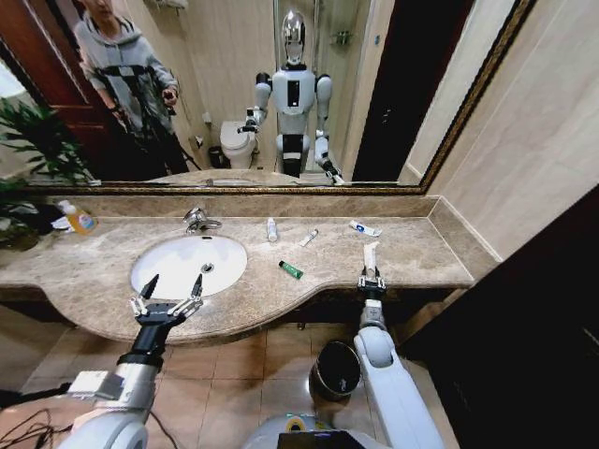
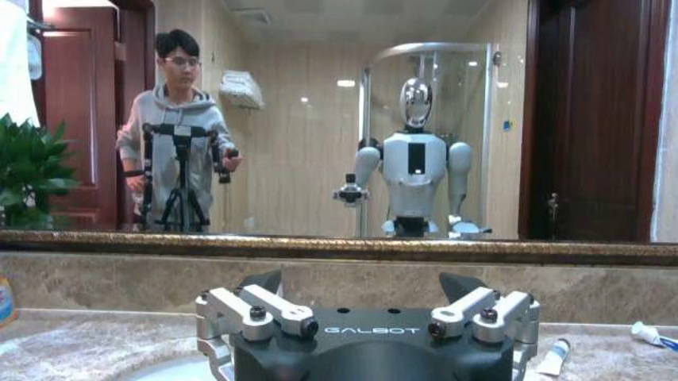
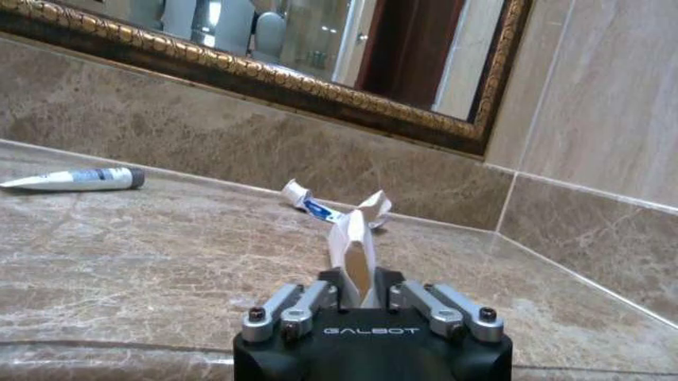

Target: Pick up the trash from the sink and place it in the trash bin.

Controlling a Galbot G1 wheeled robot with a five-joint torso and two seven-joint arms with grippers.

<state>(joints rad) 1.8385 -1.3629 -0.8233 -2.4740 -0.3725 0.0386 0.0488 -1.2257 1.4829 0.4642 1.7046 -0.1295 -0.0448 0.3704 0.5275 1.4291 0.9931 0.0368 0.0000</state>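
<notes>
White arms, black GALBOT-marked hands, silver screwed fingers.

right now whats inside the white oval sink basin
The white oval porcelain sink basin holds just its round drain hole; no trash lies inside. Its near rim is partly covered by the open left hand, so that strip cannot be seen.

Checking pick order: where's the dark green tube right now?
In the head view, the dark green tube lies on the marble counter, just right of the sink basin and toward the front edge, between the two grippers.

Trash bin (image 1: 335,370) partly behind right arm
</notes>
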